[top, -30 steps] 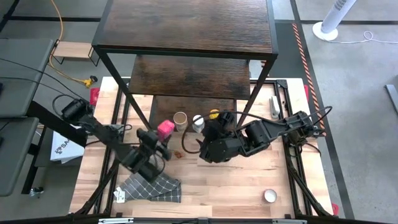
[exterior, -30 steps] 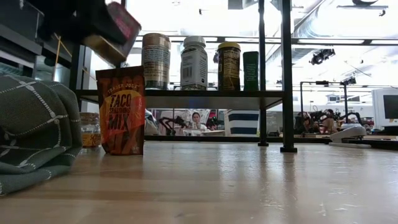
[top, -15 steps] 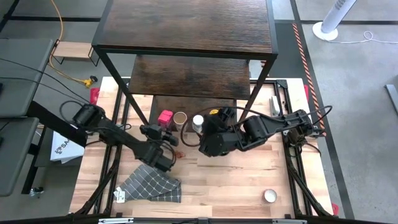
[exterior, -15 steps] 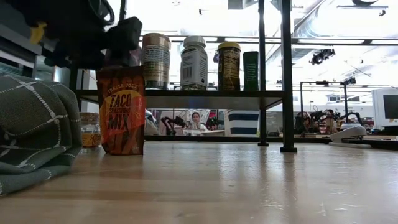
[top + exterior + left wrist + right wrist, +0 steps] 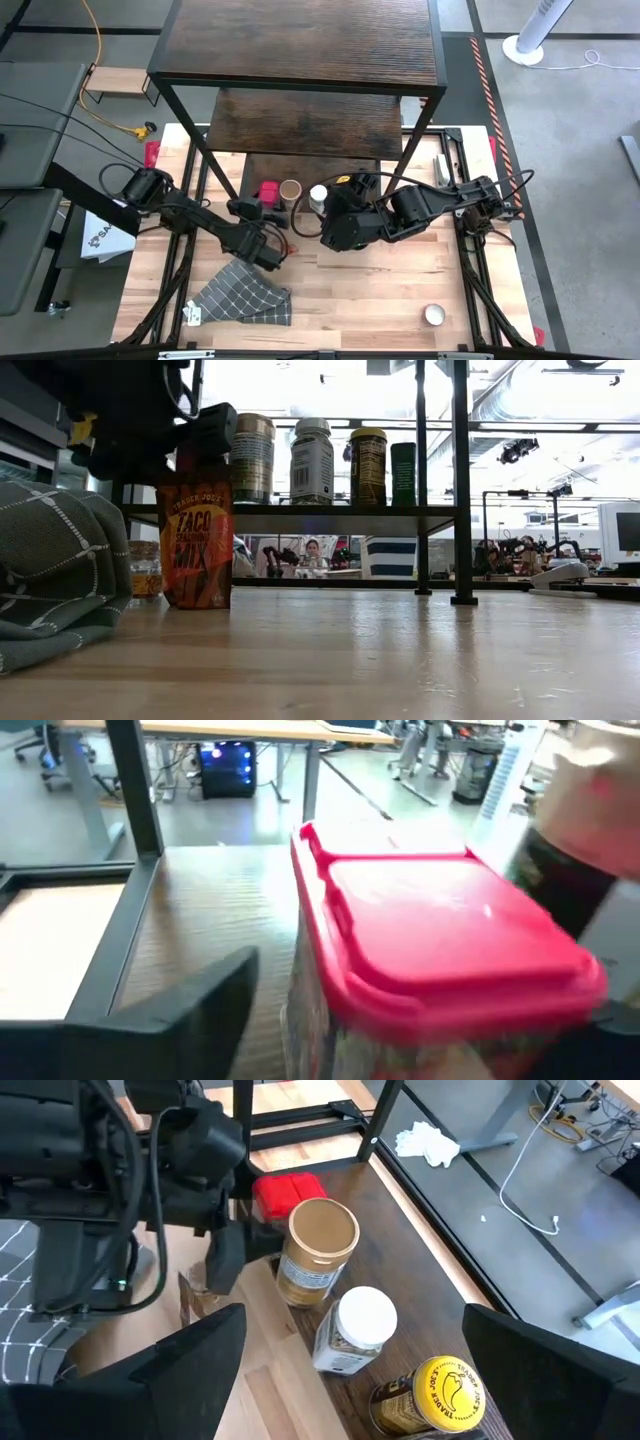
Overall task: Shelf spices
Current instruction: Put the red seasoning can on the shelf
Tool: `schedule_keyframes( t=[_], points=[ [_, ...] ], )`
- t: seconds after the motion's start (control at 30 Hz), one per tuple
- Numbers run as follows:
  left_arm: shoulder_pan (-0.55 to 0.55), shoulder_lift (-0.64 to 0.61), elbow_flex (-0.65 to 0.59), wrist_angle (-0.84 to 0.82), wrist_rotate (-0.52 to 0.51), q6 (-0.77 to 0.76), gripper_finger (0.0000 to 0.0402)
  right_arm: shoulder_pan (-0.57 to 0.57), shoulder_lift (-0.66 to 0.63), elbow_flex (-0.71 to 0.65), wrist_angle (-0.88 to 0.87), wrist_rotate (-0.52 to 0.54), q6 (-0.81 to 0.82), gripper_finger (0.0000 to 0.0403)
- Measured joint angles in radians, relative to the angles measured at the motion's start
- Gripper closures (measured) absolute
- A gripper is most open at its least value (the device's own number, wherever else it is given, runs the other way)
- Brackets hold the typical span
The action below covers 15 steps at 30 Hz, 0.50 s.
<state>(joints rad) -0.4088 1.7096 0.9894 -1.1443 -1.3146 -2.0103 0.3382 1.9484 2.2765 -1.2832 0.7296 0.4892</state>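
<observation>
My left gripper (image 5: 262,203) has just opened its jaws and let the red-lid jar (image 5: 266,189) stand at the shelf's (image 5: 300,125) lowest board's left end, so it looks shelved, while my right gripper (image 5: 325,232) waits open near the bench middle.

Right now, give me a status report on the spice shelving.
Left gripper at red-lidded jar, just set on shelf. Right gripper open, waiting. Taco mix packet still on table.

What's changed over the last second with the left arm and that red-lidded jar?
The left gripper carried the red-lidded jar forward from above the table's front onto the lowest board of the shelf, beside the tan-lidded jar, and has opened its fingers; the jar now stands there, fingers either side. The right gripper, open, barely shifted. The other shelved spices, the taco mix packet and the checked cloth stayed put.
</observation>
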Motion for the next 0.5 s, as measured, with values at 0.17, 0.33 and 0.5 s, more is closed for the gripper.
schedule_keyframes(
  t=[0.17,0.33,0.5],
  points=[
    [0.024,-0.006,0.002,0.006,-0.003,-0.021,0.0011,0.0,0.0,0.0,0.0,-0.001,0.0,0.0037],
    [0.016,-0.056,0.002,-0.012,-0.016,0.001,0.0005,0.0,0.0,0.0,0.0,-0.001,-0.017,0.0037],
    [0.015,-0.146,0.002,-0.013,-0.035,0.1,0.0004,-0.005,0.0,0.0,0.0,0.0,-0.037,0.0037]
  ],
)
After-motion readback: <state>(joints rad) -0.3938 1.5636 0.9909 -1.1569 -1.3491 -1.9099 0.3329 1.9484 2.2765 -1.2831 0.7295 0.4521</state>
